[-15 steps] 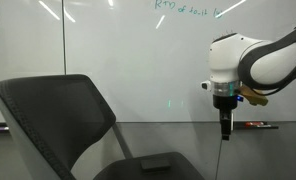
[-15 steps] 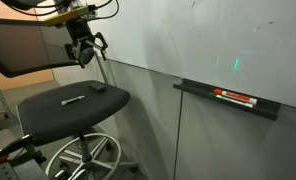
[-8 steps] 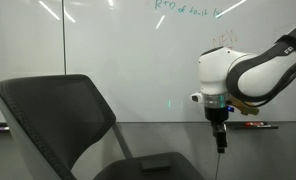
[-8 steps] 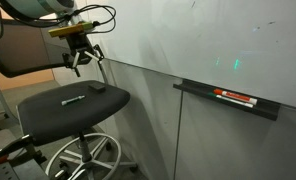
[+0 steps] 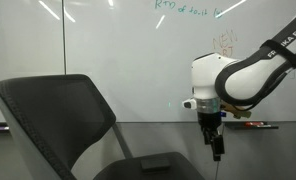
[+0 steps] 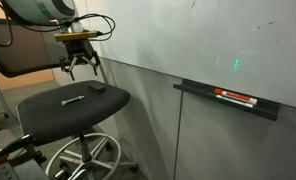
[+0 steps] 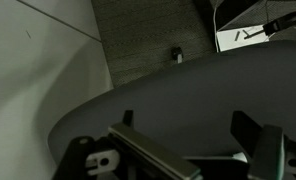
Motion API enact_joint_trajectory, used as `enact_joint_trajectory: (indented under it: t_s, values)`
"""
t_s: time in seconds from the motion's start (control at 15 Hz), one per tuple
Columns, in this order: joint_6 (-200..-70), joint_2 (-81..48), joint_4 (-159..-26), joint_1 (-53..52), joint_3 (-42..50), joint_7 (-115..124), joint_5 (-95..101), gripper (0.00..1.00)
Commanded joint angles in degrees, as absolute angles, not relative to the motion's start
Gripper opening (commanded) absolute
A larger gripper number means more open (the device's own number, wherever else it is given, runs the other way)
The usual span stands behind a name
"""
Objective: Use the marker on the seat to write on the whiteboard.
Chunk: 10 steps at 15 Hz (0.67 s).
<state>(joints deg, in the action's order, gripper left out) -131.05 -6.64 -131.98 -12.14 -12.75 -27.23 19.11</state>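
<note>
The marker (image 6: pixel 73 99) is a slim light-coloured stick lying flat on the cushion of the seat (image 6: pixel 48 112), a black office chair. My gripper (image 6: pixel 78 68) hangs open a little above it, fingers pointing down and empty. In an exterior view my gripper (image 5: pixel 216 150) sits right of the chair's backrest (image 5: pixel 58 110). From the wrist, both fingers of the gripper (image 7: pixel 188 120) frame the dark cushion (image 7: pixel 188 80), and I cannot pick out the marker for sure. The whiteboard (image 5: pixel 108 50) fills the wall behind, also seen in an exterior view (image 6: pixel 188 40).
A small dark block (image 6: pixel 94 88) lies on the cushion near the marker. A tray (image 6: pixel 228 100) under the board holds reddish and white pens (image 6: pixel 235 97). The chair's wheeled base (image 6: pixel 83 160) stands on the floor. Green writing (image 5: pixel 183 8) runs along the board's top.
My arm has moved down towards the seat cushion, and to the left in the view with the backrest. The jaws stayed open. The marker has not moved.
</note>
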Motion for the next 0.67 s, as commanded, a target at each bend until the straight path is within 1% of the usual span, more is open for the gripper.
enact_joint_trajectory:
  t_s: [0.0, 0.6]
  values:
    - [-131.3, -8.4, -129.2, -12.4, -13.5, -29.7, 18.8, 1.00]
    - [-132.0, -8.4, -128.2, -12.3, -14.0, -29.9, 17.7, 1.00]
